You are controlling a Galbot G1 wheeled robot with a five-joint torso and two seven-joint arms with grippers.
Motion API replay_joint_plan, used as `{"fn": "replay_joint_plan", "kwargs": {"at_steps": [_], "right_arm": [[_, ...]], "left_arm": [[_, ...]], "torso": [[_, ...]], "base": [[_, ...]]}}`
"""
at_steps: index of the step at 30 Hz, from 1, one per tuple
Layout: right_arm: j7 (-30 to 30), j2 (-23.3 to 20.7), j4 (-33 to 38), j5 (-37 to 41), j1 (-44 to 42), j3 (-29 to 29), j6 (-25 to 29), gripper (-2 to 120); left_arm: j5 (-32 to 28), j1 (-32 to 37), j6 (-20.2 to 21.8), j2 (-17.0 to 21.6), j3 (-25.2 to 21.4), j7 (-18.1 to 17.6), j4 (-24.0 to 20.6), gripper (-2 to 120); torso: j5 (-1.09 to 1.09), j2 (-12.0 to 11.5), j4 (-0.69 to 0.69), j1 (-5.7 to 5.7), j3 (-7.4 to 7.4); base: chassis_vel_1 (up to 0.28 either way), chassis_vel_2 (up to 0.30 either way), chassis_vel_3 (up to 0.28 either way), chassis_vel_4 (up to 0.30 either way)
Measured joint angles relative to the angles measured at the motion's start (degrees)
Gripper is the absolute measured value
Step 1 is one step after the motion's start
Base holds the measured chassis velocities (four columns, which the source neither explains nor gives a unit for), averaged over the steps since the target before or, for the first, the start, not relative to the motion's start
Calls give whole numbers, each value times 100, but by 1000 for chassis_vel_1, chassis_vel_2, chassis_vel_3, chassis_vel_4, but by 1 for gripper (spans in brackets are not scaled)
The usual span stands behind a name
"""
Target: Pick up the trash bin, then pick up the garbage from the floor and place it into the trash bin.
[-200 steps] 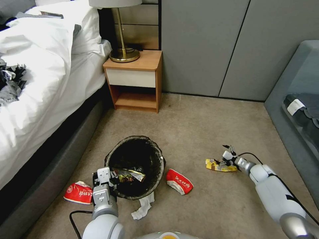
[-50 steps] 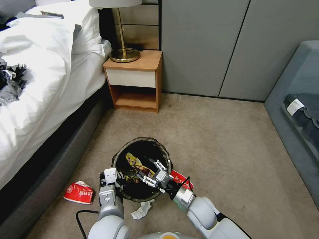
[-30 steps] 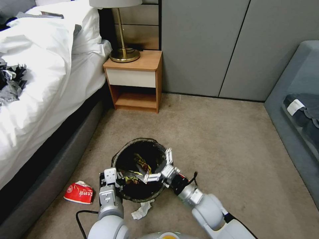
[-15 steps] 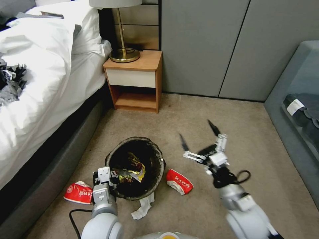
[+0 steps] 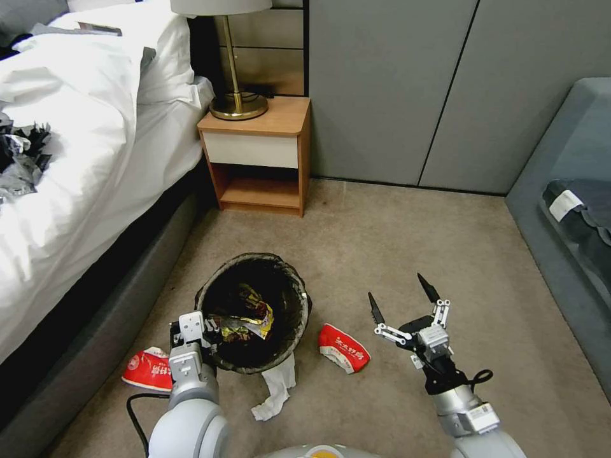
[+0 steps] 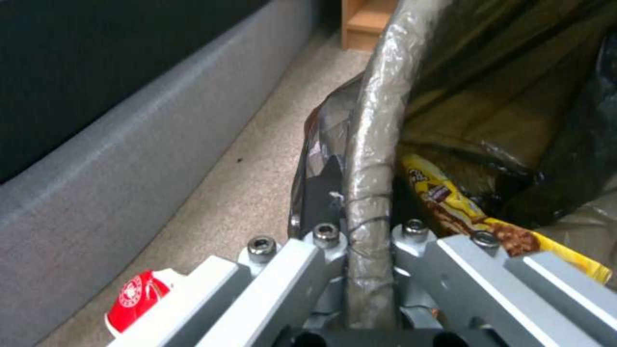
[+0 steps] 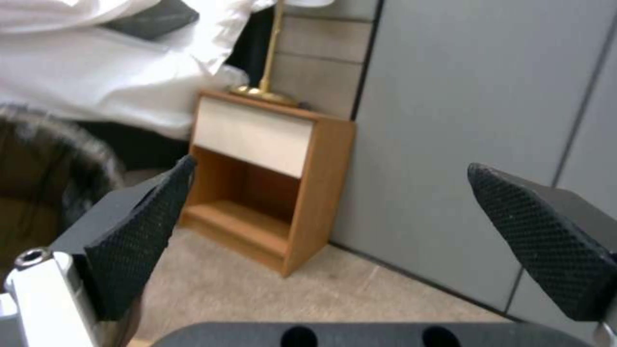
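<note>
The trash bin (image 5: 252, 257), black with a dark liner, sits low near the bed, and my left gripper (image 5: 191, 332) is shut on its near rim. In the left wrist view the jaws of the left gripper (image 6: 368, 232) pinch the liner-wrapped rim of the trash bin (image 6: 376, 144). Yellow wrappers (image 5: 247, 316) (image 6: 450, 207) lie inside. Garbage on the floor: a red-and-white wrapper (image 5: 344, 348) right of the bin, another (image 5: 146, 369) (image 6: 134, 300) to its left, and a white tissue (image 5: 275, 387) in front. My right gripper (image 5: 400, 294) (image 7: 341, 241) hovers open and empty beyond the right wrapper.
A bed (image 5: 76, 159) with white bedding runs along the left. A wooden nightstand (image 5: 259, 156) (image 7: 270, 178) with a brass lamp (image 5: 237, 102) stands against the grey wall. A grey sofa (image 5: 566, 191) is on the right. Bare carpet (image 5: 394, 235) lies between them.
The right gripper released the yellow wrapper into the bin, swung out to the right and rose higher, open. The left gripper shifted the bin slightly left.
</note>
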Motion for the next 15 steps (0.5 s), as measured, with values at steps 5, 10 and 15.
{"fn": "replay_joint_plan", "kwargs": {"at_steps": [5,10,15], "right_arm": [[-432,-271,-171,141,286,-76,-530,100],[-1110,-704,-798,449,839,-652,-1348,100],[-1304,-724,-1392,337,1261,-1069,-1491,100]], "left_arm": [[5,21,0,-1,22,0,-38,0],[75,67,-2,-8,61,0,-95,0],[135,116,-14,-34,92,1,-131,0]], "torso": [[-1,0,0,0,0],[0,0,0,0,1],[2,0,1,1,1]], "base": [[0,0,0,0],[0,0,0,0],[0,0,0,0]]}}
